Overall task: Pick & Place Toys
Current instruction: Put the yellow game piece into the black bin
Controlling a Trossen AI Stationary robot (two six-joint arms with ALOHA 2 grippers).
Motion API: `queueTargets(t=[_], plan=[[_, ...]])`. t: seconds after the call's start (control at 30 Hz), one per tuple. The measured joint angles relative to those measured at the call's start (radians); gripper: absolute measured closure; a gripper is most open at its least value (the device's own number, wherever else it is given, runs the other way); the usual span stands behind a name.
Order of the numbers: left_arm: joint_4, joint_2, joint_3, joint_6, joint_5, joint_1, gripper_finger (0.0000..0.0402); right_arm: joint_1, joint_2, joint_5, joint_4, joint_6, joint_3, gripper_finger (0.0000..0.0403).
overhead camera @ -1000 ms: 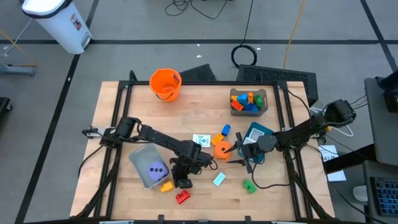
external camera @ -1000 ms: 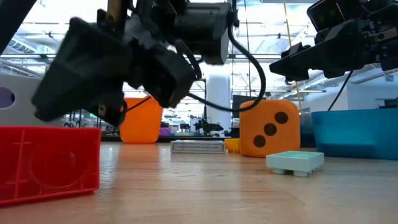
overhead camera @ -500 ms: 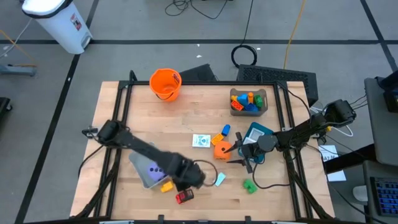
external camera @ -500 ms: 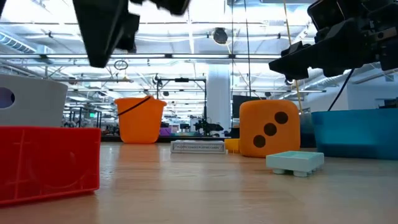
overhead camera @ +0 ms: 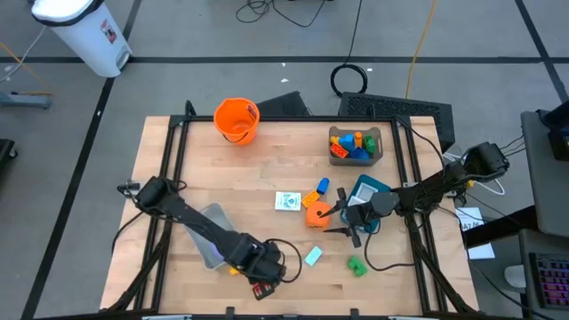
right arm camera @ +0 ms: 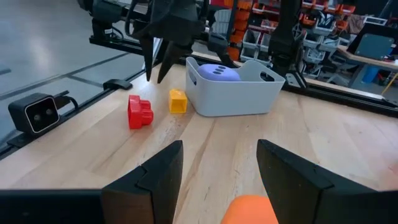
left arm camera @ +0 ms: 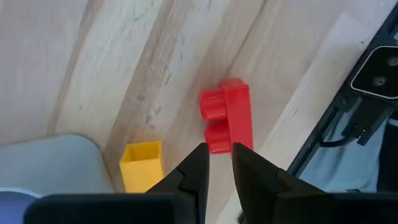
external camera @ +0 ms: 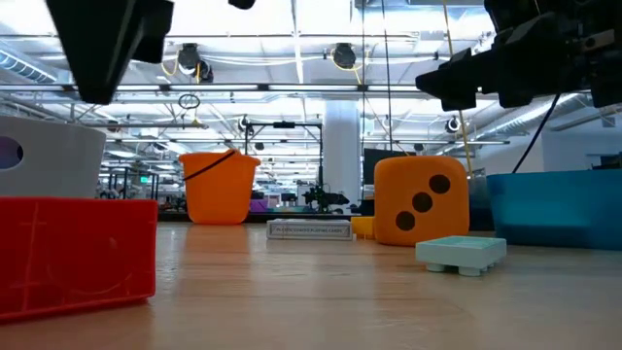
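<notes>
A: Our left gripper [left arm camera: 219, 163] hangs over the red block [left arm camera: 227, 122] by the table's near edge, fingers nearly together, grasping nothing.

B: We should spread them, centre on the block's flat sides, then drop. The yellow block [left arm camera: 141, 163] lies close.

A: Right gripper [right arm camera: 219, 180] waits apart, spread, above the orange die [overhead camera: 316, 213].

B: We see a pale wooden table [overhead camera: 267, 169] and a workshop beyond.

Grey floor [overhead camera: 178, 53] (black tape lines)
</notes>
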Motion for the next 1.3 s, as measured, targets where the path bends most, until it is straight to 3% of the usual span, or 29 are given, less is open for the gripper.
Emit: queueTargets(t=[0.3,0.63,0.8,1.3], plan=[[-0.005,0.0,-0.071,-0.123,0.058,-0.009,0.0304,0.0,0.0,-0.001,-0.003,-0.02,0.0,0.0206],[-0.041,0.0,-0.125,-0.152,0.076,-0.012,0.0176,-0.007,0.0,-0.002,-0.003,-0.041,0.0,0.0206],[-0.037,0.005,-0.126,-0.127,0.047,-0.018,0.0133,-0.021,0.0,-0.001,-0.009,-0.036,0.0,0.0206],[-0.039,0.033,-0.168,-0.111,0.109,-0.015,0.0117,-0.021,0.0,-0.002,-0.023,-0.032,0.0,0.0206]])
